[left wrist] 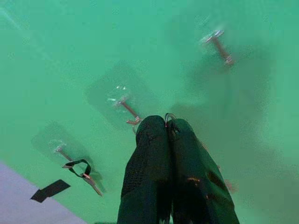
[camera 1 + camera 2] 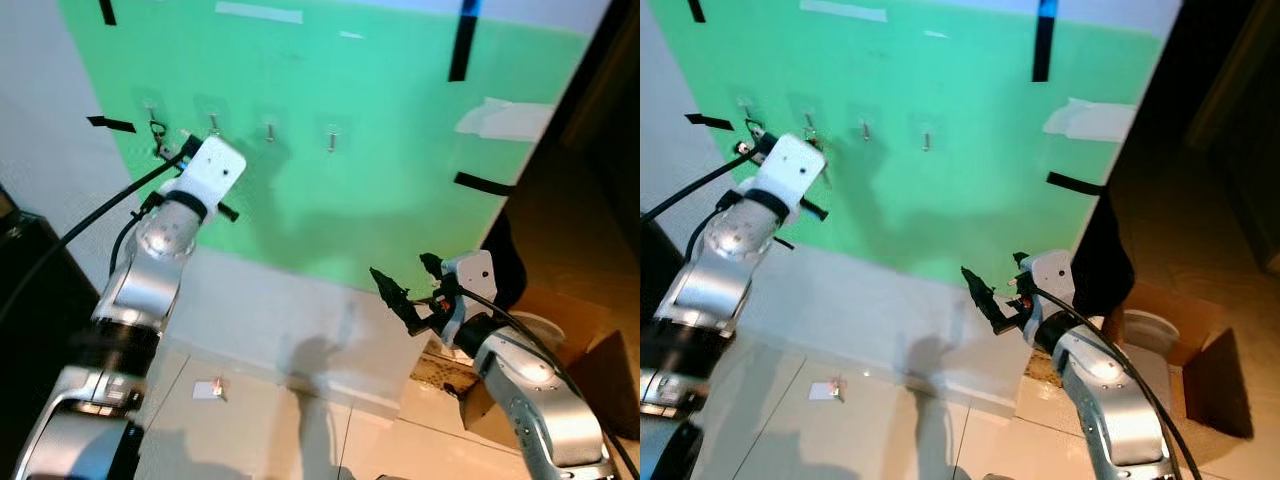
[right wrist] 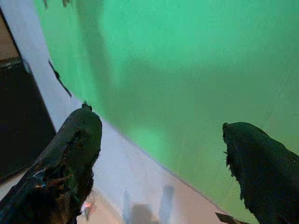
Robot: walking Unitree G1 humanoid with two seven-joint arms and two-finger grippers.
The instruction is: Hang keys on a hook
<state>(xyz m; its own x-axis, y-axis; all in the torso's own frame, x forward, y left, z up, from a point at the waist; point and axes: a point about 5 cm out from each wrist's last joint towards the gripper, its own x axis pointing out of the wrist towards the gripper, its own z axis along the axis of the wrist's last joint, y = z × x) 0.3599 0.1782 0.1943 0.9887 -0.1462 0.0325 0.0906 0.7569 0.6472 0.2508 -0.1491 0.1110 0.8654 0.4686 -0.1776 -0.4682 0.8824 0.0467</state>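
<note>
Green board (image 2: 380, 150) on the wall carries four hooks near its upper edge. Left gripper (image 1: 167, 125), fingers pinched on a thin metal key ring (image 1: 169, 115), sits just beside the second hook (image 1: 128, 109); ease the ring over its tip squarely before letting go. Right gripper (image 2: 405, 285) hangs spread wide, low by the board's bottom edge

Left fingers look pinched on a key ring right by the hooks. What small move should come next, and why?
Probably ease the left gripper a little further toward the hook just ahead of its tips, so the ring can slip over the hook's end. The fingers are shut with the thin metal ring showing at their tips, not yet on that hook. The neighbouring hook already carries a black loop.
</note>
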